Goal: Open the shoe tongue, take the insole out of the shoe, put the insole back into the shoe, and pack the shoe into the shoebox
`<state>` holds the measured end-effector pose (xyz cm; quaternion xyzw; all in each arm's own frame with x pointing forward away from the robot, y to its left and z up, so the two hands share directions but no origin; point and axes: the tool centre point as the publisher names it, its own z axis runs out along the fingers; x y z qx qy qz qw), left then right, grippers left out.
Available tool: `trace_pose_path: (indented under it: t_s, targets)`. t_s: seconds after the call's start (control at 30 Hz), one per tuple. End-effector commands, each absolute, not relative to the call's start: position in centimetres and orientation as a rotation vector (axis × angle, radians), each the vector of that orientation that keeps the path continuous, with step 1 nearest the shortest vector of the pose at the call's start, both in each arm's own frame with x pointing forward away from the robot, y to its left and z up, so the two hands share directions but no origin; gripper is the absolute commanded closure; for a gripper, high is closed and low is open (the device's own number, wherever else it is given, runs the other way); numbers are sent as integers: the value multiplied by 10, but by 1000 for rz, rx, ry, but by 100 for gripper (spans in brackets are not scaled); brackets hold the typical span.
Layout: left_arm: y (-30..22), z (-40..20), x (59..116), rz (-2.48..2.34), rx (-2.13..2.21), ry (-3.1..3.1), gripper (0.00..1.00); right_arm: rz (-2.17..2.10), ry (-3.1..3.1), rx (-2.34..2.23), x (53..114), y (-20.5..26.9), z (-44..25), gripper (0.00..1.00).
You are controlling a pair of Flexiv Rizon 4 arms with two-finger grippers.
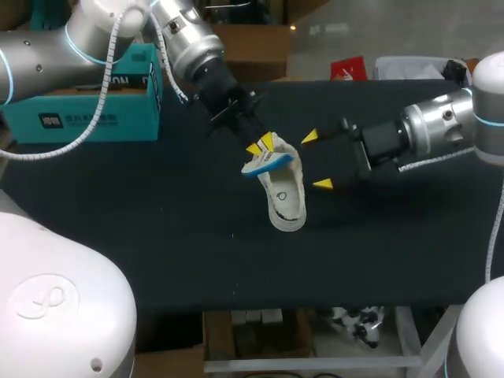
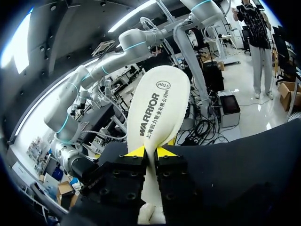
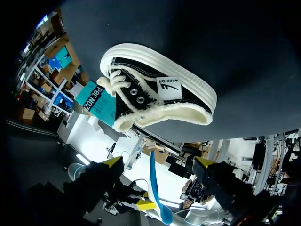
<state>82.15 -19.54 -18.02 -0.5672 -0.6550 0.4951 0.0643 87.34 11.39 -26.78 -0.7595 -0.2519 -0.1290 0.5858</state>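
A white-soled black canvas shoe lies on the black table, seen on its side in the right wrist view. Just above its toe end hangs the cream insole with a blue underside, and my left gripper is shut on it. In the left wrist view the insole stands up between the yellow tips of that gripper. My right gripper is open beside the insole, to the right of it. Its fingers straddle the edge-on insole without touching. The teal shoebox sits at the far left.
The black table top spreads out to the left of the shoe and in front of it. Its front edge runs below the shoe. My left arm crosses above the shoebox.
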Motion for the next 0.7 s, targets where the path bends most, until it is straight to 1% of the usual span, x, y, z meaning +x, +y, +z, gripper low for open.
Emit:
trace_pose_path:
  t_s: [0.03,0.07,0.1,0.2,0.23,0.27,0.43,0.53,0.7]
  targets:
    - [-204,-189,828,1492,-1716,-1963,100,-312,-580,-1768,871,117,-267,6]
    - [-205,-191,829,1498,-1711,-1948,100,-313,-578,-1767,871,119,-267,24]
    - [-206,-193,830,1490,-1713,-1954,100,-315,-577,-1765,871,121,-266,32]
    - [-209,-200,830,1471,-1718,-1972,100,-319,-572,-1758,870,123,-266,38]
    - [-210,-202,831,1471,-1718,-1972,100,-319,-569,-1752,869,124,-265,50]
    - [-211,-204,831,1473,-1716,-1971,100,-320,-567,-1749,869,126,-266,53]
    - [-217,-210,831,1457,-1723,-2014,100,-331,-556,-1713,865,134,-269,60]
    - [-219,-213,832,1466,-1724,-2012,100,-325,-548,-1705,863,137,-272,59]
    - [-222,-218,832,1480,-1728,-2016,100,-319,-534,-1694,860,140,-275,62]
